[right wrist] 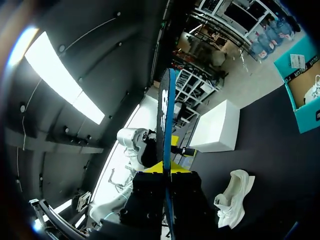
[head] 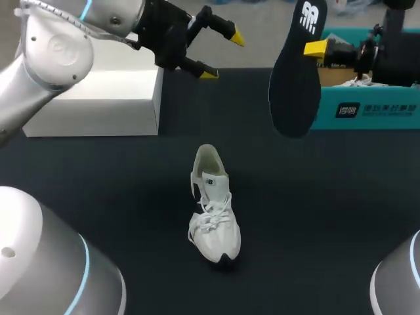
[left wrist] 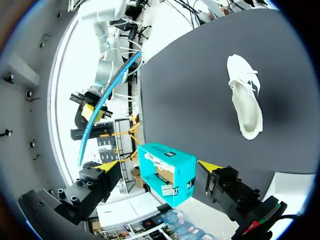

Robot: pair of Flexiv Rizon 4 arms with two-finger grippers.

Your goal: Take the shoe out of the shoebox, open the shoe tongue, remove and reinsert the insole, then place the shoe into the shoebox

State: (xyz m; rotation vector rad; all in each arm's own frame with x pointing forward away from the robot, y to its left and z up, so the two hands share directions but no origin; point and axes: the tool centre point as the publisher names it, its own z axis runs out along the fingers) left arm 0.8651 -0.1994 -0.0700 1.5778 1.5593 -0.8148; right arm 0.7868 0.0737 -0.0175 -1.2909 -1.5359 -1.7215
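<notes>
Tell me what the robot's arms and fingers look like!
The left arm and right arm are round, smooth and silvery grey, with glowing light-blue rings at the joints. The left gripper and right gripper are black and blocky, with bright yellow pointy fingertips.

White shoe [head: 214,213] looked cloth w/ laces; insole [head: 295,79] beyond it matt, dark; table [head: 98,197] under it matt black; shoebox [head: 325,108] smooth card.

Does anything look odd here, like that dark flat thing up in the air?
Only the dark insole: it is out of the white shoe, held in the air by the right tool. The shoe stands upright on the table; nothing looks spilled or damaged.
</notes>
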